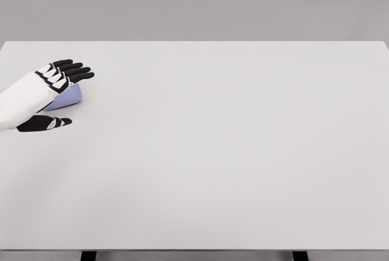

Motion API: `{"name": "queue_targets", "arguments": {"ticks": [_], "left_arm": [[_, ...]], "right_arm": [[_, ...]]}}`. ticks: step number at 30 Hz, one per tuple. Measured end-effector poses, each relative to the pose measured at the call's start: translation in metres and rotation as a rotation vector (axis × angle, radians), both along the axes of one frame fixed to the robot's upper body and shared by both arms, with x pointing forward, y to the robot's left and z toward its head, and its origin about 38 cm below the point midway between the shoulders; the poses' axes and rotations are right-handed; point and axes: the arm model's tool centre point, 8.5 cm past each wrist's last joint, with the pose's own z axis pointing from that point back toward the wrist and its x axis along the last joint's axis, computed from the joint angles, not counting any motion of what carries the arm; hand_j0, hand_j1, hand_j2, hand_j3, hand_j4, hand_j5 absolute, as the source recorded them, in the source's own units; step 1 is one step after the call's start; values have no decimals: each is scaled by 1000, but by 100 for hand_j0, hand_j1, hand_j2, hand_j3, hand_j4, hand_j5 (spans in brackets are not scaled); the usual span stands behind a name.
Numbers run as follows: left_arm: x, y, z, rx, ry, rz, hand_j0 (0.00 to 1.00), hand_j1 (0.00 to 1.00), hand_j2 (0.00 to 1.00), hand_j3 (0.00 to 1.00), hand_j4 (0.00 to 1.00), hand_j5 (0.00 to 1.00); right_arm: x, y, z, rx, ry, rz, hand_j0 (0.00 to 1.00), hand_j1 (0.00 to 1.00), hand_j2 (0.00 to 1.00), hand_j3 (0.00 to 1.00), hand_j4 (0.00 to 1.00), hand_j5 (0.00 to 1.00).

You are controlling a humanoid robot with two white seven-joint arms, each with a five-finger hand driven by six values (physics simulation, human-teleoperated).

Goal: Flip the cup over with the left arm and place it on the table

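Cup (68, 97) of a pale lavender-blue colour is at the far left part of the table (231, 151), and only a small piece of it shows. Most of it is covered by the left hand (45, 93), which comes in from the left edge of the picture on a white arm (15, 106). The visible piece looks like a slanted side wall, so the cup seems to be tilted or lying, but I cannot tell where its opening points.

The left hand is placed around the cup. The four black fingers (73, 69) are stretched out, close together, over the upper side of the cup and point to the right. The black thumb (45, 123) reaches out separately on the near side of the cup, also pointing to the right. So the cup sits between the fingers and the thumb. The fingers are rather straight, not curled tight, and the contact places are hidden, so I cannot tell if the hand really grips the cup or only lies against it.

The table is white and wide, with a grey wall (194, 2) behind it. At the bottom edge two dark legs (89, 255) of the table are seen.
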Motion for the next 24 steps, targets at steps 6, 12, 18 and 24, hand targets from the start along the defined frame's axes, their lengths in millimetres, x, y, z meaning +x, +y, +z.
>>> {"name": "queue_targets", "arguments": {"ticks": [6, 12, 18, 24], "left_arm": [[1, 0, 1, 0, -3, 1, 100, 100, 100, 100, 100, 100], [2, 2, 5, 0, -14, 4, 100, 100, 100, 100, 100, 100], [24, 25, 15, 71, 82, 44, 100, 100, 100, 100, 100, 100], [57, 22, 48, -12, 288, 170, 100, 100, 100, 100, 100, 100]], "right_arm": [[-5, 0, 0, 1, 14, -2, 100, 100, 100, 100, 100, 100], [-7, 0, 0, 2, 17, -3, 100, 100, 100, 100, 100, 100], [-7, 0, 0, 1, 18, -3, 100, 100, 100, 100, 100, 100], [-7, 0, 0, 2, 18, -3, 100, 100, 100, 100, 100, 100]]}}
